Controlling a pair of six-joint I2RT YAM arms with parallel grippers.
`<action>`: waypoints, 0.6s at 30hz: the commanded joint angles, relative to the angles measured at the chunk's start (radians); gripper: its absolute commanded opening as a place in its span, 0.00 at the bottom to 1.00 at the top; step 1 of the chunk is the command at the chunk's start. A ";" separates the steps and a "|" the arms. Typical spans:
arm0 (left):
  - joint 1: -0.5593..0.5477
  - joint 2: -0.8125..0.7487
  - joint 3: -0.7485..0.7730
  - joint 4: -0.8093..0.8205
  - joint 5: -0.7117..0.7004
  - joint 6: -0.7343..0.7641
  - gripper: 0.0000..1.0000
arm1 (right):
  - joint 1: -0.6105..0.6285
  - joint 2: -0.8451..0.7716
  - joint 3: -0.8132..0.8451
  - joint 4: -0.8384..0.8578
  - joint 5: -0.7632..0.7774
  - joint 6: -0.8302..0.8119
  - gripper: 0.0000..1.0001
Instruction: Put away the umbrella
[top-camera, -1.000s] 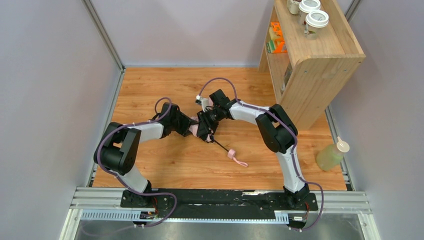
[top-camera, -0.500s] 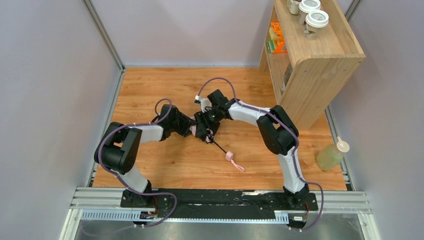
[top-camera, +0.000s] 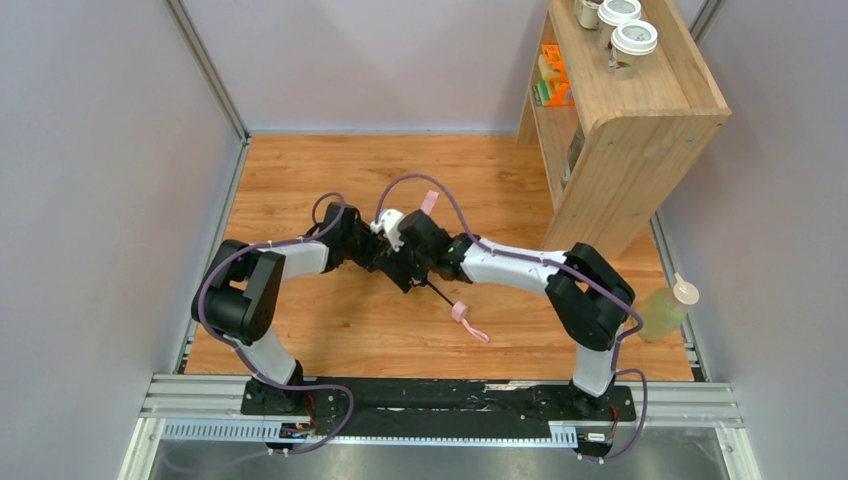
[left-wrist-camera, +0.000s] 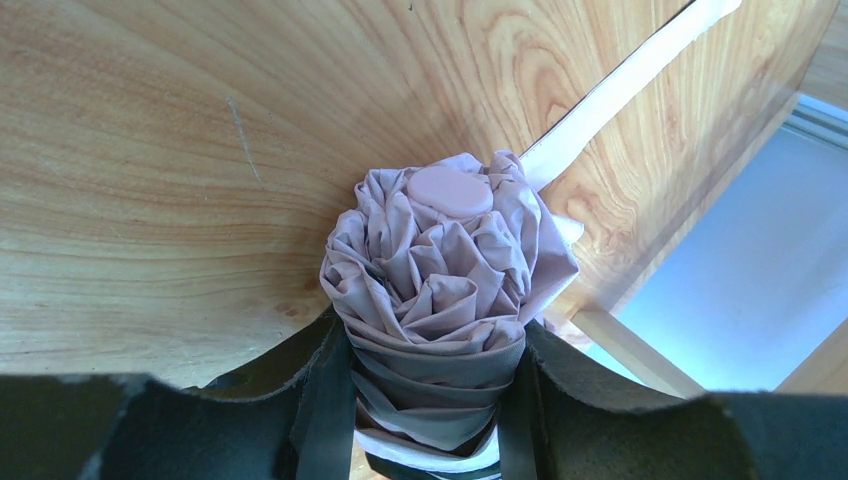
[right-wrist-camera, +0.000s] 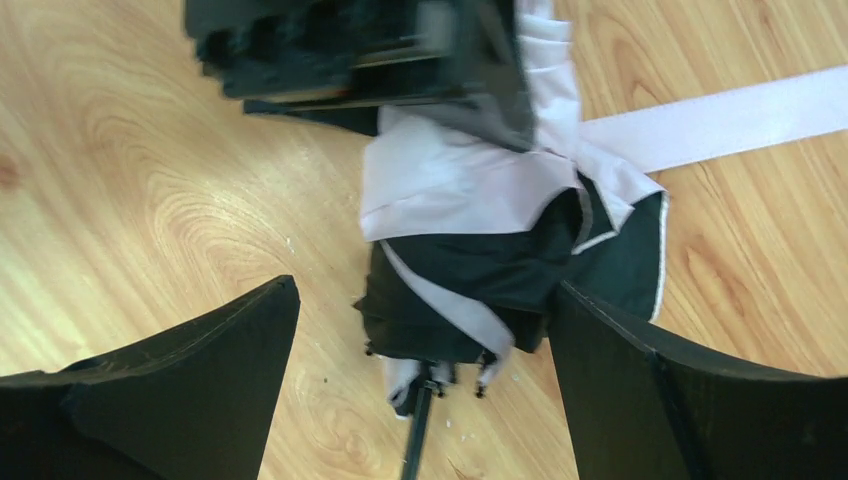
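Note:
The umbrella lies on the wooden table, its pale pink canopy (left-wrist-camera: 440, 260) bunched and folded. My left gripper (left-wrist-camera: 425, 400) is shut on that bundle, its fingers pressing both sides. In the right wrist view the canopy's black-lined end (right-wrist-camera: 480, 290) and the thin black shaft (right-wrist-camera: 415, 440) sit between the wide-apart fingers of my right gripper (right-wrist-camera: 420, 380), which is open and touches neither. From above, both grippers meet mid-table: left gripper (top-camera: 372, 253), right gripper (top-camera: 410, 268). The shaft runs to the pink handle (top-camera: 461, 312) and its wrist loop (top-camera: 479, 333). A pink closing strap (top-camera: 430, 201) sticks out behind.
A wooden shelf unit (top-camera: 620, 120) stands at the back right, with lidded cups (top-camera: 633, 40) on top and orange items inside. A pale green bottle (top-camera: 662, 310) stands at the table's right edge. Grey walls close in left and behind.
My right gripper has opened and let go of the canopy, and it has risen a little and turned. The left gripper keeps its hold. The pink strap now shows behind the wrists.

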 joint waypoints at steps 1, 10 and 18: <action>-0.002 0.078 -0.032 -0.358 -0.112 0.090 0.00 | 0.114 0.006 -0.053 0.226 0.365 -0.159 0.95; -0.002 0.080 -0.006 -0.421 -0.117 0.094 0.00 | 0.142 0.158 0.016 0.301 0.456 -0.208 0.94; -0.005 0.089 0.001 -0.426 -0.106 0.093 0.00 | 0.134 0.271 0.096 0.279 0.430 -0.191 0.62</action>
